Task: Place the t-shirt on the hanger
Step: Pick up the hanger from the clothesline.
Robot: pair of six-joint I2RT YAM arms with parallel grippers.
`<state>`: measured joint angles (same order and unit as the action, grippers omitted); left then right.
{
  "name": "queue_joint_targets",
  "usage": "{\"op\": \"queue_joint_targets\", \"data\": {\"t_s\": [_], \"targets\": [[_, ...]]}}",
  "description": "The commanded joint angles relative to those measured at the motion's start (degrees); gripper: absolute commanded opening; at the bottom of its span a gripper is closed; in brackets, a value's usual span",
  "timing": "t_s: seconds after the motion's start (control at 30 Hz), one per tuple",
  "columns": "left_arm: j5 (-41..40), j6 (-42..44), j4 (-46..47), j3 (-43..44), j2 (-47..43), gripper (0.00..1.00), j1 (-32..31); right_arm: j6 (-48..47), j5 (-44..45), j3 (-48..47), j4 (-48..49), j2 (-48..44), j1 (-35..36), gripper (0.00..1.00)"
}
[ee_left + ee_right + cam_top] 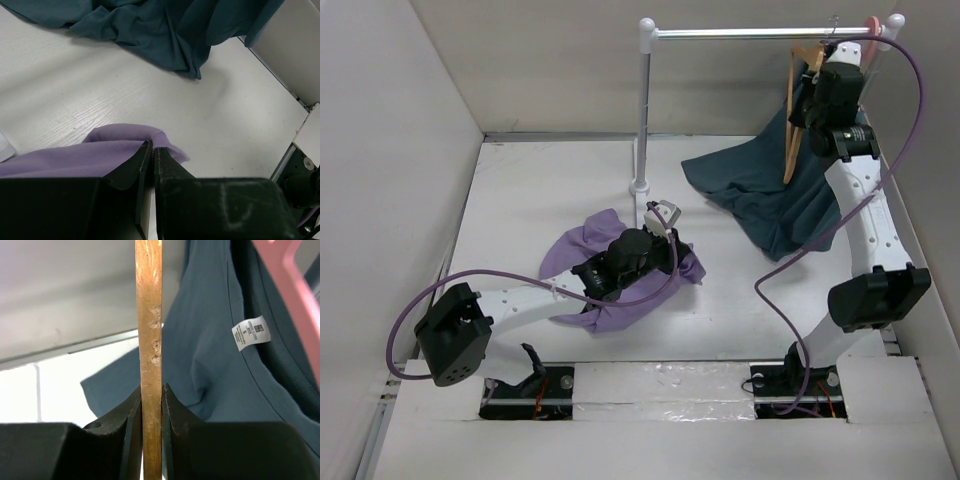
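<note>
matt lavender cloth t-shirt (620, 285), dented wooden hanger (149, 340), chrome rail (760, 33)

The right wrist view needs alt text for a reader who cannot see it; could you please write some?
The right gripper clamps a light wooden hanger that runs up the middle of the frame between its two black fingers. Behind it is a dark teal t-shirt with a white label, and a pink hanger crosses the top right corner.
</note>
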<state>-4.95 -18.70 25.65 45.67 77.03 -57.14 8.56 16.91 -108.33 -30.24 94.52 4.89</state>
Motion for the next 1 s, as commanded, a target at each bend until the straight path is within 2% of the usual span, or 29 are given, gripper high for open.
{"op": "queue_joint_targets", "data": {"t_s": [0.0,0.33,0.37,0.5,0.7,0.83,0.97], "targets": [[-0.41,-0.81,2.04,1.61,-2.24,0.0,0.02,-1.26,-2.4,-2.95,5.45,-5.66,-0.14,0.0],[-1.64,0.42,1.24,5.92,0.66,0.0,0.63,3.56,-7.14,18.58,13.62,-19.17,-0.14,0.0],[-1.55,0.42,1.07,6.44,1.01,0.0,1.41,4.09,-8.02,22.16,15.11,-20.24,-0.14,0.0],[-0.41,-0.02,2.04,8.11,3.11,0.0,3.79,5.42,-11.19,26.77,16.44,-24.82,0.39,0.0],[2.92,-1.69,2.13,12.32,6.89,0.0,8.97,7.7,-14.61,35.97,17.23,-33.16,5.21,0.0],[6.77,-2.75,1.51,15.67,9.36,0.0,12.93,9.02,-20.93,40.73,14.87,-40.28,8.37,0.0],[8.02,-2.66,0.37,18.49,11.38,0.0,16.88,9.9,-23.14,44.17,7.75,-49.85,11.98,0.0]]}}
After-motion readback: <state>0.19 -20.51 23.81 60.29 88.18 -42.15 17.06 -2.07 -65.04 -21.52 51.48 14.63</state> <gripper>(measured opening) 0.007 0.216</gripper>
